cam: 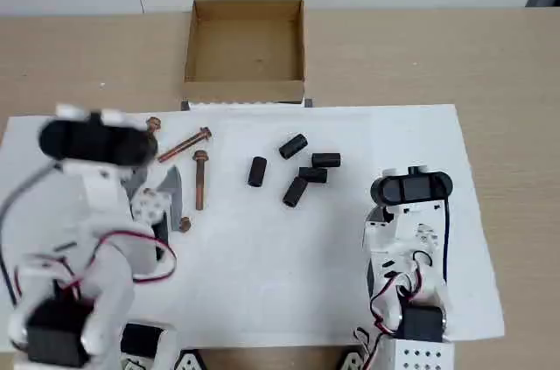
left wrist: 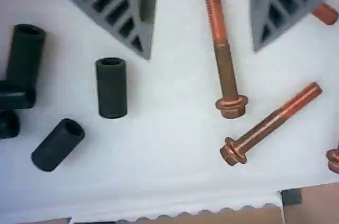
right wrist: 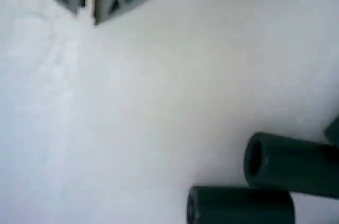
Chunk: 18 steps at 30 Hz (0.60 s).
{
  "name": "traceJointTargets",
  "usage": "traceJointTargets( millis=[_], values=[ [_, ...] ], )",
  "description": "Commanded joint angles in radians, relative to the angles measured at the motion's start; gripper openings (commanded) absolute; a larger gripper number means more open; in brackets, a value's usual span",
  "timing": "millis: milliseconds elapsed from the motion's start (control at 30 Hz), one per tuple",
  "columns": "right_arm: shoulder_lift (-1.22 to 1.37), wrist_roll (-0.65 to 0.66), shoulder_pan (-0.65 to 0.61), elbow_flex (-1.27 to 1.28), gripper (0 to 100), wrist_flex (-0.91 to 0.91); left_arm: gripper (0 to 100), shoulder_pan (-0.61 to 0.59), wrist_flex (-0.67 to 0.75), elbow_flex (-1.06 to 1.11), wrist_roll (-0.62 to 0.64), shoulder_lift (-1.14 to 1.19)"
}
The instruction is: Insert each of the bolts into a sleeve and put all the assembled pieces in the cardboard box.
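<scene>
No piece looked assembled yet, so the work seemed to stand at picking up the first bolt. The left end effector [left wrist: 202, 46] was spread over the paper [left wrist: 159, 155], with one bolt [left wrist: 225, 54] lying between its fingers and a second bolt [left wrist: 270, 123] just beyond. The right end effector [right wrist: 88, 15] was pressed together and empty, with sleeves [right wrist: 290, 167] near its tip. The cardboard box [cam: 245, 90] stood well ahead of both. The left likely needed to lower and close on the shank while the right opened for a sleeve.
</scene>
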<state>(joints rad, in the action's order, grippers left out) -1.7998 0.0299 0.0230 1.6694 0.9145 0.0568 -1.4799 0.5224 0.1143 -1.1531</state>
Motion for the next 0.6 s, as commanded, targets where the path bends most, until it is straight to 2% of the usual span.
traceJointTargets(
  millis=[0, 133, 567],
  values=[
    [-0.015, -0.009, 0.005, 0.014, 0.3, 0.007, 12, 0.003, -0.101, -0.209, 0.052, 0.153],
    [-0.015, -0.009, 0.005, 0.014, 0.3, 0.007, 12, 0.003, -0.181, -0.286, 0.054, 0.226],
    [-0.013, -0.003, 0.013, -0.048, 0.3, 0.022, 12, 0.002, -0.183, -0.291, 0.057, 0.236]
  ],
)
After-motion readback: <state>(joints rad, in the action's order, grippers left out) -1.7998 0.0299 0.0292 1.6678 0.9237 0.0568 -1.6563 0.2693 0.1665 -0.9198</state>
